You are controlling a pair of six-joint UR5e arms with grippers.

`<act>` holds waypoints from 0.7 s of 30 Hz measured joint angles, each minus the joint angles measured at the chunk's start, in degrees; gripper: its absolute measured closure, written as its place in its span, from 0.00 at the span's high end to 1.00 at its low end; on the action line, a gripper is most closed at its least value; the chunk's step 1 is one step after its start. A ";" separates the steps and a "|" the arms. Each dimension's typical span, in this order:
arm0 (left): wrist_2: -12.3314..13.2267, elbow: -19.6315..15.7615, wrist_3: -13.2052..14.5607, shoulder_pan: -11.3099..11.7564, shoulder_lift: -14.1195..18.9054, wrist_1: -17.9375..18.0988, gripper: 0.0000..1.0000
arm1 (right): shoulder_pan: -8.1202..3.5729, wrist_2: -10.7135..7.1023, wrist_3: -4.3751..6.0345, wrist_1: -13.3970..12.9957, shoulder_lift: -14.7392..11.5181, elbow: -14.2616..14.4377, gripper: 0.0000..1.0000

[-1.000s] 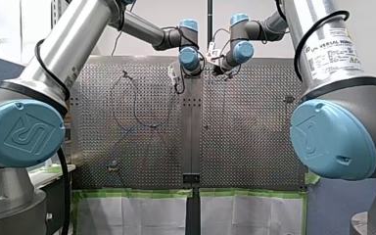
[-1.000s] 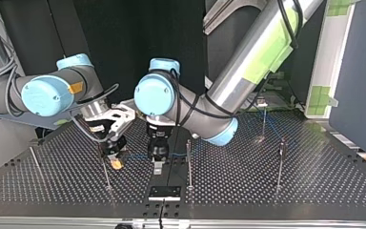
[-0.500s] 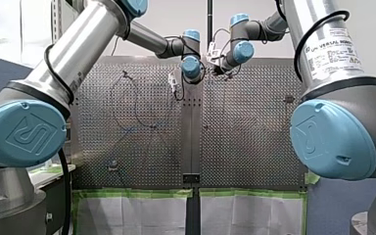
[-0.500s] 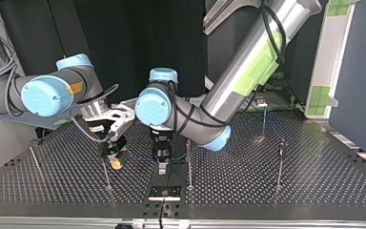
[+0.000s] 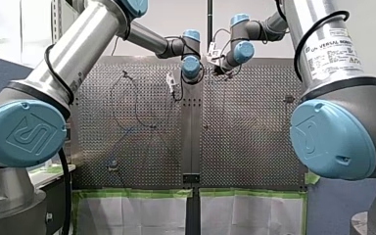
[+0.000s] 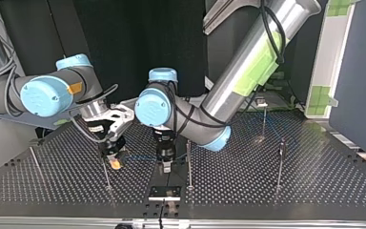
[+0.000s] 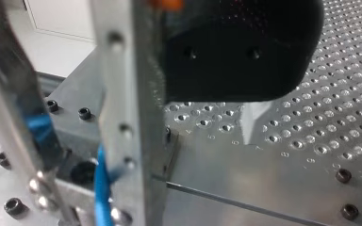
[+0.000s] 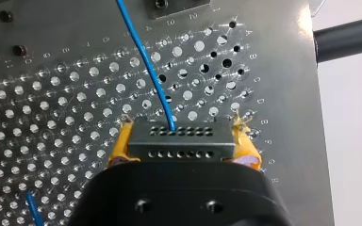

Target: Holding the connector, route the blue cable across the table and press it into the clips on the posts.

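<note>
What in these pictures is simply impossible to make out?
- Clips on the posts: too small in the top view.
- Whether my left pincer grips the blue cable: left wrist view too close and blurred.
- The cable's path over the table: thin and faint in the front view, arm joints covering the edges.
- The connector's sides: covered by my right pincer's yellow pads, right wrist view.

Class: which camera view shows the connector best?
Right wrist view: the connector sits close, clamped between my right hand's yellow pads, its hole rows plain. The top view shows that hand small, the connector hard to make out; front and left wrist views do not show it.
</note>
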 joint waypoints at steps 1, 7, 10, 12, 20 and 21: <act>-0.04 0.01 -0.01 -0.05 0.01 -0.01 0.30 | 0.00 0.00 0.00 0.00 0.00 -0.01 0.00; -0.05 0.01 -0.06 -0.29 0.13 -1.00 0.00 | -0.01 0.00 -0.02 0.00 0.01 0.00 0.00; -0.09 -0.01 -0.31 -0.31 0.27 -2.01 0.00 | -0.01 -0.01 -0.02 0.00 0.03 -0.01 0.00; -0.13 -0.01 -0.56 -0.32 0.40 -2.80 0.00 | -0.02 -0.01 -0.02 0.00 0.03 0.00 0.00; -2.28 -0.14 -1.13 -0.65 1.31 -4.61 0.00 | 0.00 -0.09 -0.03 0.07 0.04 0.30 0.00; -2.48 -0.20 -1.14 -0.70 1.39 -4.85 0.00 | 0.04 -0.09 -0.03 0.07 0.01 0.49 0.00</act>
